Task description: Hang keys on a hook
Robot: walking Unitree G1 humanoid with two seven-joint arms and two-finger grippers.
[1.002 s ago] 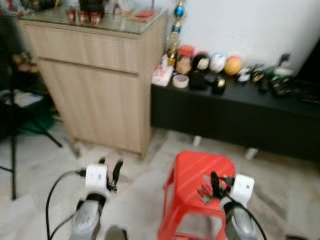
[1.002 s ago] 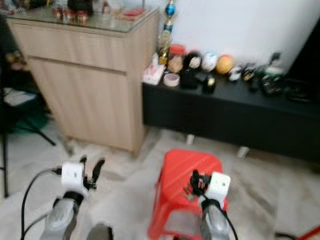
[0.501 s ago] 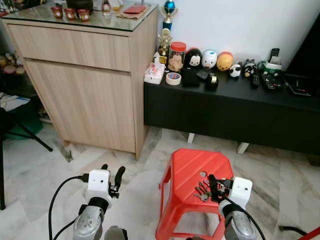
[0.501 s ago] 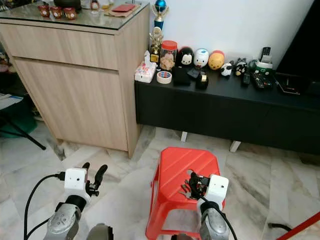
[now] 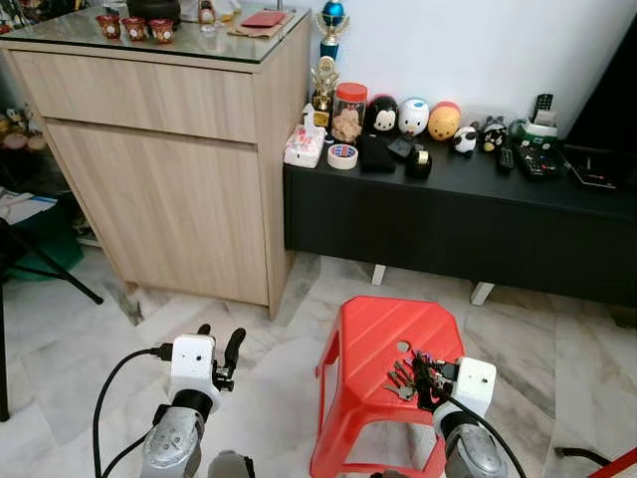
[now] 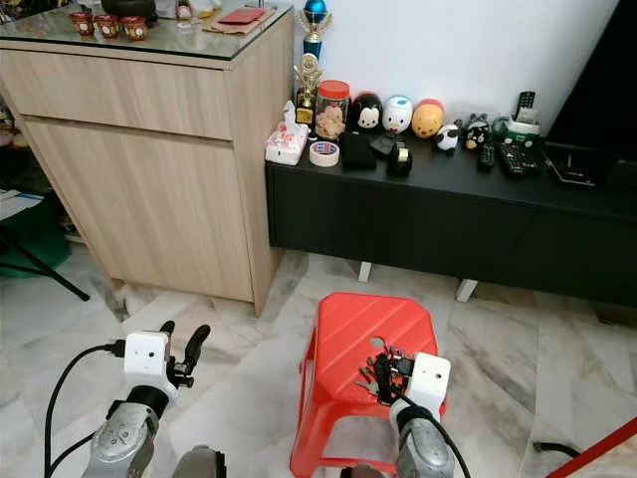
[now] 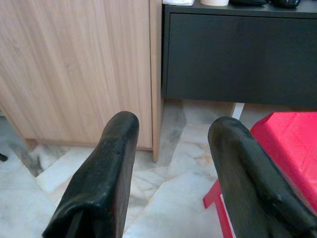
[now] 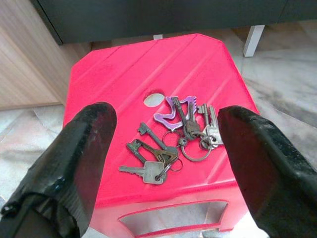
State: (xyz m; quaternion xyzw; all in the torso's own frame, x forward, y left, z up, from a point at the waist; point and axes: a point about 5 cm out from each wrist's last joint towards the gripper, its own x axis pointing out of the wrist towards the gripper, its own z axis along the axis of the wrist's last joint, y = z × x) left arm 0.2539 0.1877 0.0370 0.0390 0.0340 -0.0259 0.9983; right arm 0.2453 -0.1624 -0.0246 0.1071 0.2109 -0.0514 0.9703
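From the head view, our right gripper (image 5: 430,381) hovers over the red plastic stool (image 5: 383,344), probably lining up a grasp. Our right wrist view shows the bunch of keys (image 8: 171,145) lying flat between wide-apart fingers. Our left gripper (image 7: 173,173) idles open over the floor.

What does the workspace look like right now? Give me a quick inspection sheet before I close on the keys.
Surface: red stool, with a hole in its top.
Job's things: keys lie loose on the stool, with a purple clip; hook: nothing seen.
Clutter: nothing seen on the stool besides the keys.
Grippers: right gripper open, fingers either side of the keys, not touching; left gripper open, idle over the floor.
Cables: black cable loops from the left wrist.
Surroundings: wooden cabinet, black bench with figurines, marble floor.
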